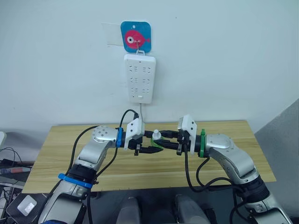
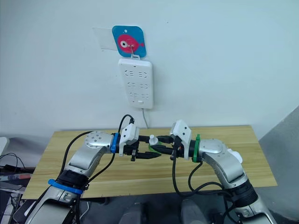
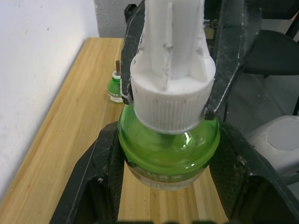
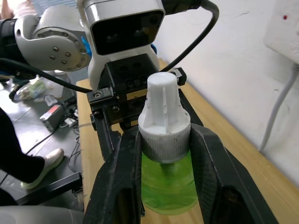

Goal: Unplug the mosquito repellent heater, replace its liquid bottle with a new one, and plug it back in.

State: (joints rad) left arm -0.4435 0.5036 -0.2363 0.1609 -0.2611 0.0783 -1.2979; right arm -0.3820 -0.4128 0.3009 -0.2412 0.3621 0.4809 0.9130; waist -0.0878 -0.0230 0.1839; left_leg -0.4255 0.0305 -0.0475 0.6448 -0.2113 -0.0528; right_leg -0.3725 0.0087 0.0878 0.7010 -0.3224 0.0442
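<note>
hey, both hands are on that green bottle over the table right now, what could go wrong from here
Two risks stand out.

1. The left hand clamps the green bottle while the right hand grips its white cap. If the cap comes off and the bottle tips, liquid could spill onto the wooden table.

2. The bottle is held in mid-air between the hands, so a slip could drop it toward the second green bottle standing on the table.

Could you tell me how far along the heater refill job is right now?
Unplugging looks done: the power strip has free sockets. An uncapped bottle with a wick stands on the table. In hand: the left gripper clamps a green bottle, the right gripper its white cap. Left: uncap, fit, plug in.
</note>
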